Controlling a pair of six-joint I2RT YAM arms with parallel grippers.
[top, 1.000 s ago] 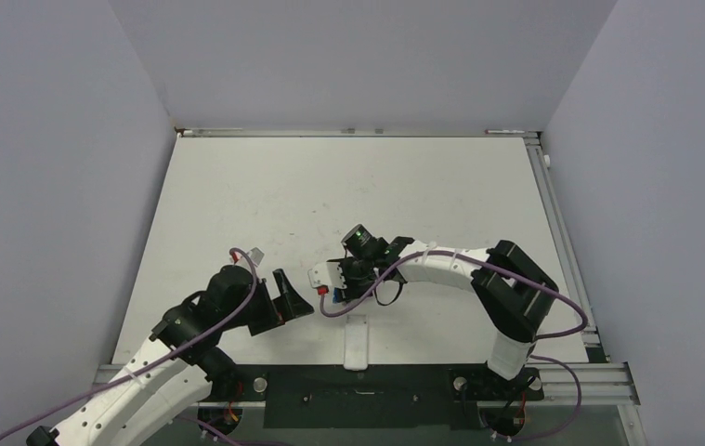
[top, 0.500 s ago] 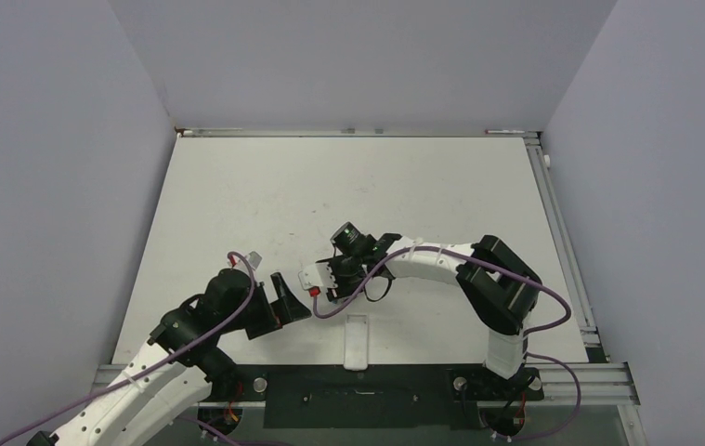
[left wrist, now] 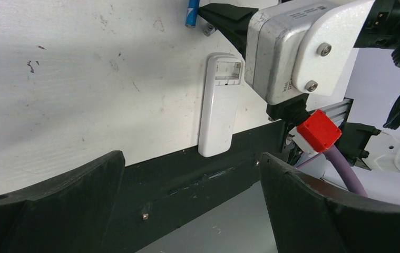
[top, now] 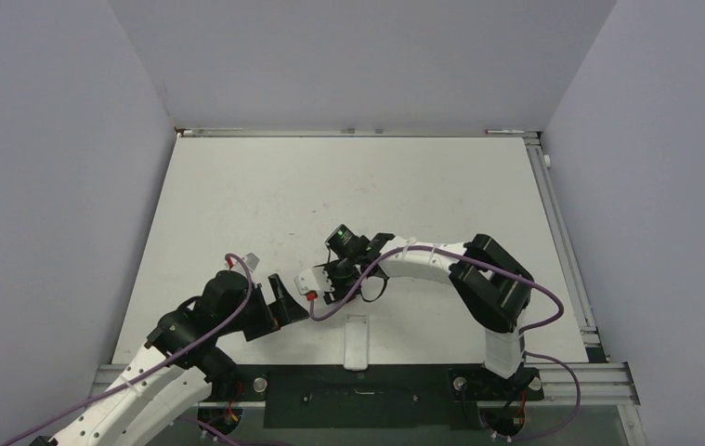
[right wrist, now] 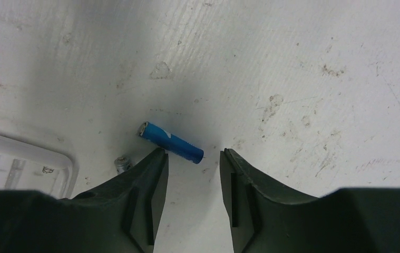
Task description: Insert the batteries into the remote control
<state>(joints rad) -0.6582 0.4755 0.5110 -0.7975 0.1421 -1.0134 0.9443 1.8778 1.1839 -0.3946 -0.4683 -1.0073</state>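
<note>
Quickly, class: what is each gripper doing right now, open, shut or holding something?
Left gripper: open, holding nothing.
Right gripper: open, tips at the blue battery, not gripping it.

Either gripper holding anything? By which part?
Nothing held. Left gripper open, empty. Right gripper open, the blue battery lying loose at its tips, not clamped.

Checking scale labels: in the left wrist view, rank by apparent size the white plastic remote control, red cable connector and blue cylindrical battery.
1. White plastic remote control.
2. Red cable connector; it is held higher, likely nearer the camera, so it may look oversized.
3. Blue cylindrical battery, partly cut off at the top edge.
</note>
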